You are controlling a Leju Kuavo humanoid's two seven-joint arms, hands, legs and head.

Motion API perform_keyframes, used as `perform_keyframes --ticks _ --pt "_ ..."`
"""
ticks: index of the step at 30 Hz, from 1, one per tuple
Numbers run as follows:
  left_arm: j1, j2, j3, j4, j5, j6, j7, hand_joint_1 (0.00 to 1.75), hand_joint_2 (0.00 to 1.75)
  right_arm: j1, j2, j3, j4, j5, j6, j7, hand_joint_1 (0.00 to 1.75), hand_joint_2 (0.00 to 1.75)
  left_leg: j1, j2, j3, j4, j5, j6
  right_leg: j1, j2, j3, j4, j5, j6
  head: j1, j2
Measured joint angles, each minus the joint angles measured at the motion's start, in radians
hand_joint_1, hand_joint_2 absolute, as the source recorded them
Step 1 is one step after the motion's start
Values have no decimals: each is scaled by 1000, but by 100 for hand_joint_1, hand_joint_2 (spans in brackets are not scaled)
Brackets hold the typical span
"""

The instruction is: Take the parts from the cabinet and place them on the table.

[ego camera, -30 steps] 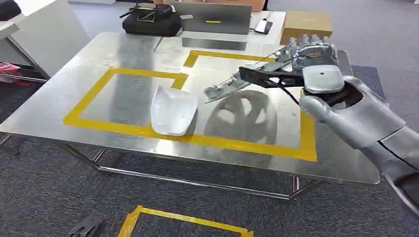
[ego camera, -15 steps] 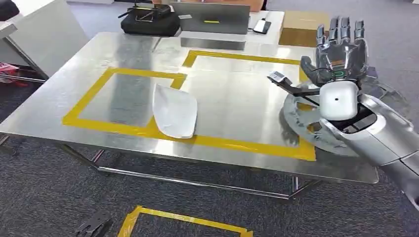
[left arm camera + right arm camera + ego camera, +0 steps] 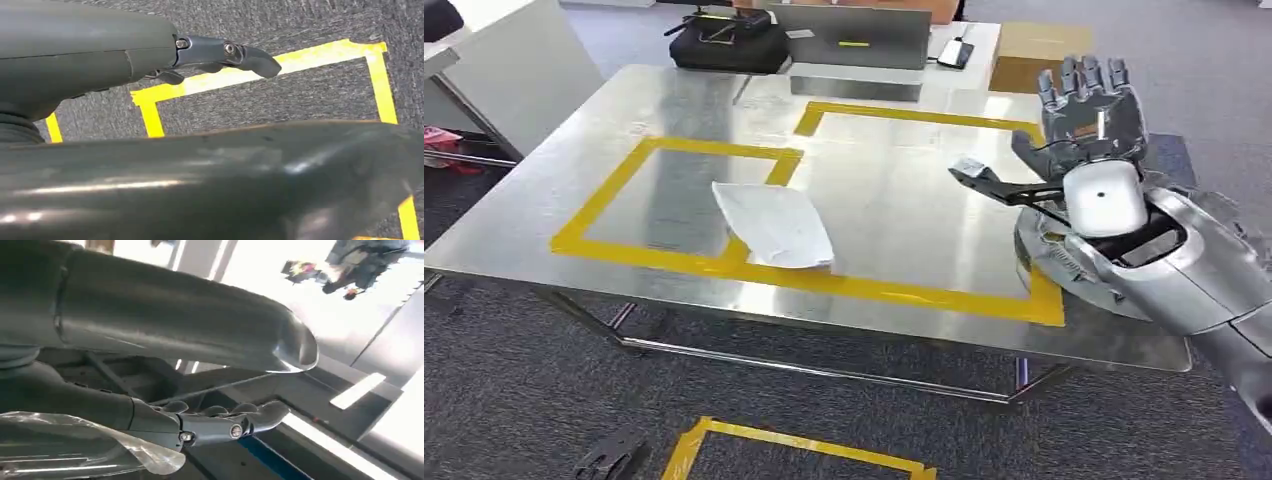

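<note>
One part is counted on the tabletop (image 3: 904, 230): one white curved part (image 3: 774, 226) lying across the yellow tape toward the front edge. One black bag (image 3: 729, 45), one laptop (image 3: 852, 38) and one phone (image 3: 956, 53) are seen past the far edge, with one cardboard box (image 3: 1042, 50) beyond the far right corner.
</note>
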Motion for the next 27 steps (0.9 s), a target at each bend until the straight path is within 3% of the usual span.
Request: perform_keyframes --ticks 2,5,8,16,27 --pt "2 0 2 0 0 -2 -2 0 0 15 24 -31 -11 -87 -30 -18 0 0 0 0 0 0 0 0 0 0 0 0 0 0 0 0" --pt "7 0 8 0 3 -5 -6 0 0 66 84 -120 -37 -385 -91 -65 0 0 0 0 0 0 0 0 0 0 0 0 0 0 0 0" --pt "9 0 18 0 0 -10 -9 0 0 114 127 -197 -75 -565 -189 -95 0 0 1 0 0 0 0 0 1 -1 0 0 0 0 0 0" --pt "10 0 23 0 -5 -20 -20 0 0 161 170 -280 -129 -620 -325 -175 0 0 0 0 0 0 0 0 0 0 0 0 0 0 0 0" --pt "10 0 23 0 -12 -19 -33 0 0 176 173 -285 -150 -601 -347 -193 0 0 0 0 0 0 0 0 0 -1 0 0 0 0 0 0"
